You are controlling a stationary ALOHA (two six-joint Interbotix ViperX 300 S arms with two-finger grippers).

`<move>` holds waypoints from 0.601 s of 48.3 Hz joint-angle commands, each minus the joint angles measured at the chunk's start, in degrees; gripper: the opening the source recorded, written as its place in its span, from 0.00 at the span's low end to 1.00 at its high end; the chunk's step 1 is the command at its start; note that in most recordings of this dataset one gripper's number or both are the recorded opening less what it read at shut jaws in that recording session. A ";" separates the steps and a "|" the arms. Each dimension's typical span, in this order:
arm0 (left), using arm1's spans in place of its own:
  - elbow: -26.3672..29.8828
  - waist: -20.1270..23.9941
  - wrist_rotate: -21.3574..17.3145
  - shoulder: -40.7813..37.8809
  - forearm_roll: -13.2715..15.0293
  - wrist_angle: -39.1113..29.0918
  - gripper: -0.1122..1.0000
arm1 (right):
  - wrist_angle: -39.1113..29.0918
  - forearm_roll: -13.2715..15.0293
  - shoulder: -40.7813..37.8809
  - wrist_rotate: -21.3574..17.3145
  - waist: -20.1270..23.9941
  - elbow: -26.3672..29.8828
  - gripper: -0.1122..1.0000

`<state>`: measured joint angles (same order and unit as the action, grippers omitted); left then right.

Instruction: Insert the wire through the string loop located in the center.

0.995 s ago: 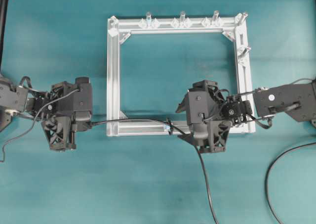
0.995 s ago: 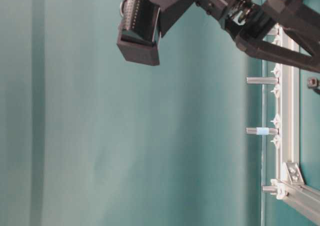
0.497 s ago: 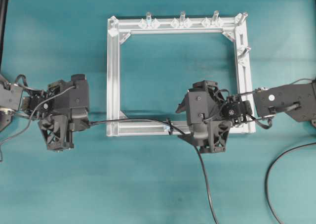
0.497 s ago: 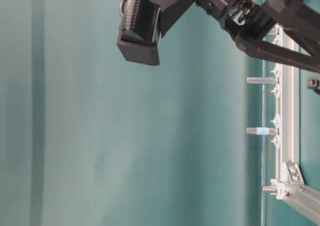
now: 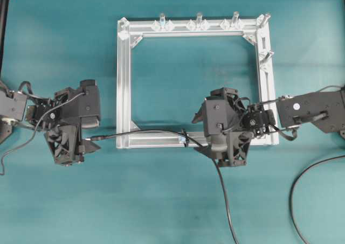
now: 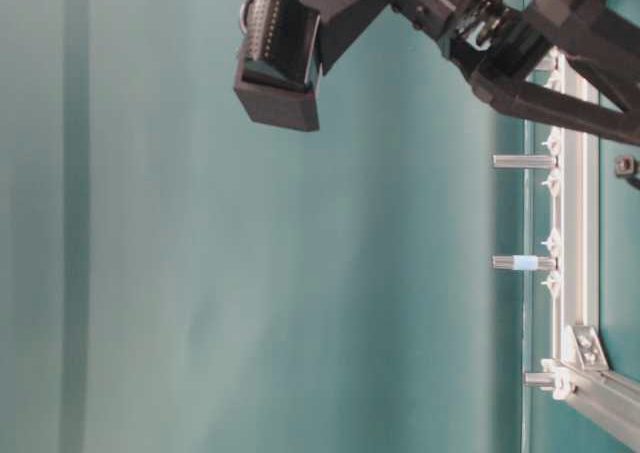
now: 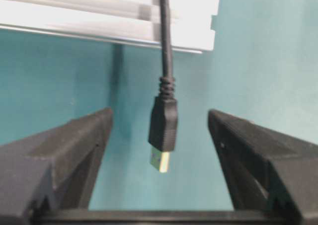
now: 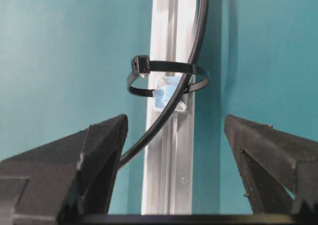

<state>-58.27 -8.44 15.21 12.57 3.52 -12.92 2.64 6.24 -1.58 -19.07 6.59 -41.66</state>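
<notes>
Left gripper [image 7: 159,185] with fingers spread wide and holding nothing, the plug end of the wire [image 7: 163,128] lying free between them beside the aluminium frame [image 5: 123,82]; the wire passes through the string loop [image 8: 166,78] on the frame's near rail, before the equally wide-spread, empty right gripper [image 8: 174,185].

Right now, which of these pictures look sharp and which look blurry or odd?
Left wrist view: the wire plug is fairly crisp, the aluminium frame behind it blurred and glaring white. Right wrist view: the string loop is sharp, the end effector fingers soft. Table-level view: turned sideways, mostly plain teal backdrop. Overhead view: evenly lit, soft shadows.
</notes>
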 commanded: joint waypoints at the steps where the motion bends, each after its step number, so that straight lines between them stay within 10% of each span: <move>1: 0.97 -0.26 0.09 0.35 -0.18 0.18 0.81 | 0.18 0.00 1.58 -0.09 0.18 0.44 0.84; 29: 0.70 0.00 -0.97 10.46 -0.79 -0.97 0.81 | -5.19 0.00 7.12 -0.09 0.18 0.44 0.84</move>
<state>-58.01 -8.44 14.94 20.65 2.90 -14.06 -2.11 6.24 3.16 -19.07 6.59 -41.66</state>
